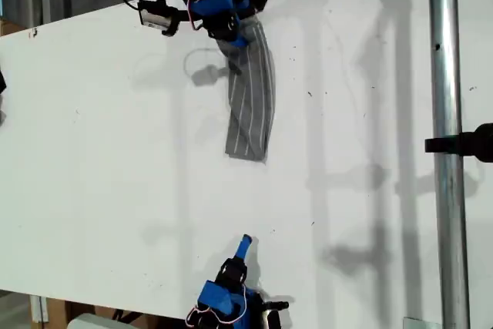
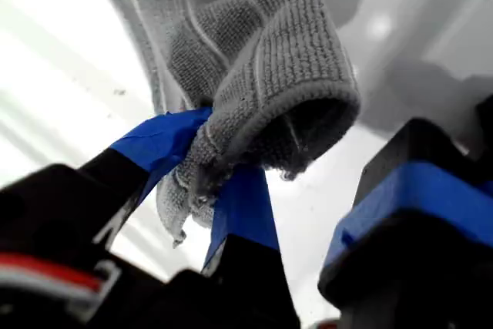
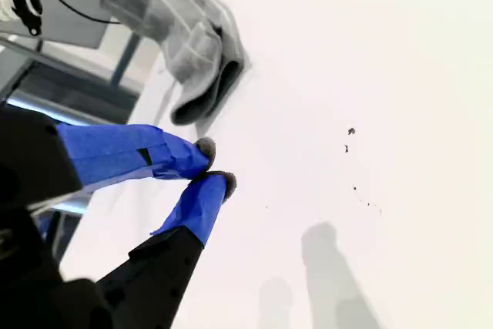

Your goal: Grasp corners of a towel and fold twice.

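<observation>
Exterior view: my first gripper [image 1: 233, 42], at 12 o'clock on the desk [image 1: 100, 159], lifts the towel [image 1: 253, 105], which hangs bunched toward centre; my second gripper [image 1: 245, 244] waits at 6 o'clock.

First wrist view: jaws clamp a rolled towel [image 2: 254, 75] edge.

Second wrist view: jaws nearly closed, empty. The fold is judged under way; next, fold the held end over the rest of the towel.

White table [image 1: 115, 190] — the folded grey towel [image 1: 253, 105] seemingly trailing onto it.
</observation>
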Controlling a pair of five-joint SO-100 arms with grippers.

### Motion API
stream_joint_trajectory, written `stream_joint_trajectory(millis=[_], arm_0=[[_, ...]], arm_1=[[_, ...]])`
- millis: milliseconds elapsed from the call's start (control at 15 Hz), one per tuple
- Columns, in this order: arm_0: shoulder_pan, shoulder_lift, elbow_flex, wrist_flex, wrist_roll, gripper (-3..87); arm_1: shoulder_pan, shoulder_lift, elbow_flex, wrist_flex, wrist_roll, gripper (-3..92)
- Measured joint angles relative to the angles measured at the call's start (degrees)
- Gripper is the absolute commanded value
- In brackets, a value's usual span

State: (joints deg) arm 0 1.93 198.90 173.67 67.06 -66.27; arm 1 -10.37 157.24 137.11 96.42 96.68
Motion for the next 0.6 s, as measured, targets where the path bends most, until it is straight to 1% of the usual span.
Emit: stream_joint_trajectory(millis=[67,133,267,400,600], arm_0=[[0.0,0.0,0.0,0.0,0.0,5.3],[0.0,0.0,0.0,0.0,0.0,5.4],[0.0,0.0,0.0,0.0,0.0,5.5],[0.0,0.0,0.0,0.0,0.0,5.7],[0.0,0.0,0.0,0.0,0.0,6.0]], arm_1=[[-0.88,2.02,1.41,-0.18,0.79,-0.1],[-0.79,1.76,2.64,-3.69,0.18,-0.1],[2.55,-3.87,2.64,-16.79,-7.12,-0.1],[5.89,-16.26,-1.58,-31.55,-15.12,-0.1],[8.09,-34.98,-14.85,-43.07,-21.8,-0.1]])
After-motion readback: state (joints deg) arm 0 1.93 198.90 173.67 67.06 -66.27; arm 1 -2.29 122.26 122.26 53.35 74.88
